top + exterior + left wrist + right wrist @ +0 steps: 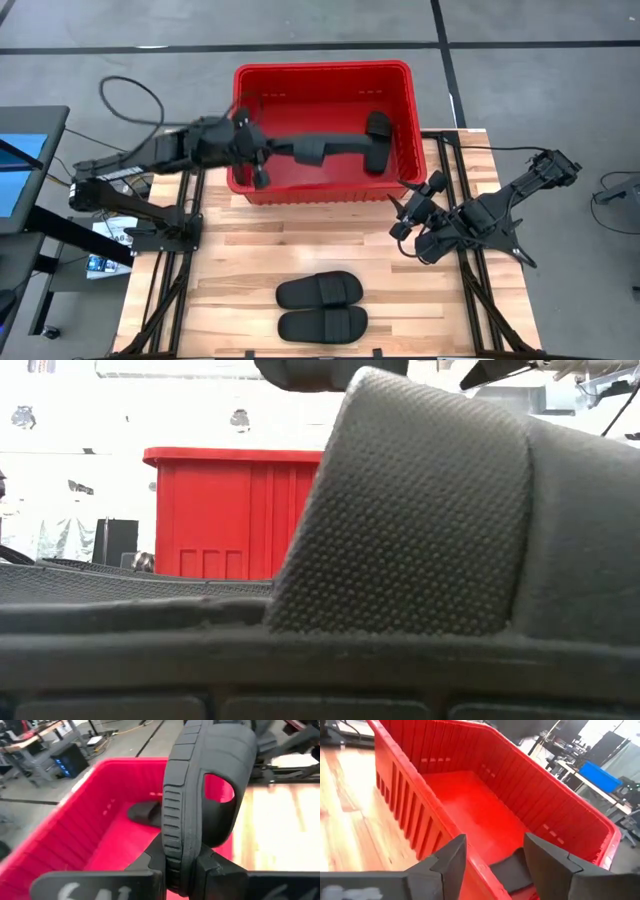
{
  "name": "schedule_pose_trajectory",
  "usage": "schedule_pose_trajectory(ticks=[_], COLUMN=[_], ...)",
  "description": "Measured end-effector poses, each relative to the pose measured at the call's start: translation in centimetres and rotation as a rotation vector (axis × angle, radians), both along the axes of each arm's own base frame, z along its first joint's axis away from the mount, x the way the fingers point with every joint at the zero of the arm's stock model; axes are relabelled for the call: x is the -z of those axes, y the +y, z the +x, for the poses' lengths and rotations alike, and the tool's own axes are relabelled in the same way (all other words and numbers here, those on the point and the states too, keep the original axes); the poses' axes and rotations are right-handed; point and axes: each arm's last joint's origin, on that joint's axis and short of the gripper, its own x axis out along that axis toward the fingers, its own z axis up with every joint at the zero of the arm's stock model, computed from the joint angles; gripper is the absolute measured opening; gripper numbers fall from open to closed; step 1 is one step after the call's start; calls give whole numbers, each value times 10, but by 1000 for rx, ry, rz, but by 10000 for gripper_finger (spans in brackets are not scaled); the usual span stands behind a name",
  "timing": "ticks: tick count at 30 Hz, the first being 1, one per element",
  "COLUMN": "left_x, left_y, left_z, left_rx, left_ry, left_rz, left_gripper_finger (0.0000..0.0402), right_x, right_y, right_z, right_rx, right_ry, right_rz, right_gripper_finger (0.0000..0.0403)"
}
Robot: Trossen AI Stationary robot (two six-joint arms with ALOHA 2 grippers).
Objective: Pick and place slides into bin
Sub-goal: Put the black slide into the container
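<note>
My left gripper [283, 152] reaches from the left over the red bin [322, 72] and is shut on one black slide [330, 145], which it holds above the bin's inside. A second slide [380, 140] lies in the bin by its right wall; it also shows in the left wrist view [145, 812] and the right wrist view [512, 870]. Two more slides [318, 290] [322, 324] lie side by side on their soles on the table near the front edge. My right gripper [405, 205] is open and empty by the bin's near right corner. My left gripper pinches the slide's sole at the end nearest the gripper [172, 865], one finger on each flat face. The fingers come level from the table's left and lie along the slide. The slide is turned on its edge, points away from the gripper and hangs clear above the bin's floor.
In the low view one of the table's slides [420, 510] fills most of the picture, with the bin [230, 510] behind it. Bare wooden table [240, 260] lies between the bin and the two slides. Black frame rails [180, 230] [470, 290] run along both sides.
</note>
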Motion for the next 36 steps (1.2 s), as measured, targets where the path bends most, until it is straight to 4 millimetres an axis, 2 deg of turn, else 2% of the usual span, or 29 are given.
schedule_pose_trajectory(ticks=[4, 8, 15, 19, 21, 26, 31, 36], left_x=[-20, -32, -34, -38, -30, -14, 1, 2], left_y=[14, 28, 57, 74, 82, 104, 127, 133], left_z=[10, 32, 79, 100, 112, 116, 115, 107], left_rx=[-32, -36, -19, 23, 42, 75, 65, 153], left_ry=[74, 175, 407, 466, 476, 577, 620, 579], left_rz=[22, 58, 83, 102, 138, 221, 143, 27], left_gripper_finger=[21, 21, 21, 21, 21, 21, 21, 21], right_x=[1, 2, 4, 6, 7, 9, 12, 12], right_y=[3, 7, 15, 16, 16, 16, 13, 11], right_z=[-2, -4, -9, -13, -15, -18, -22, -25], right_rx=[-27, -70, -185, -205, -216, -246, -249, -245], right_ry=[19, 55, 183, 226, 250, 311, 378, 409], right_rz=[9, 14, -51, -80, -85, -74, -93, -110], right_gripper_finger=[172, 163, 160, 159, 158, 157, 155, 153])
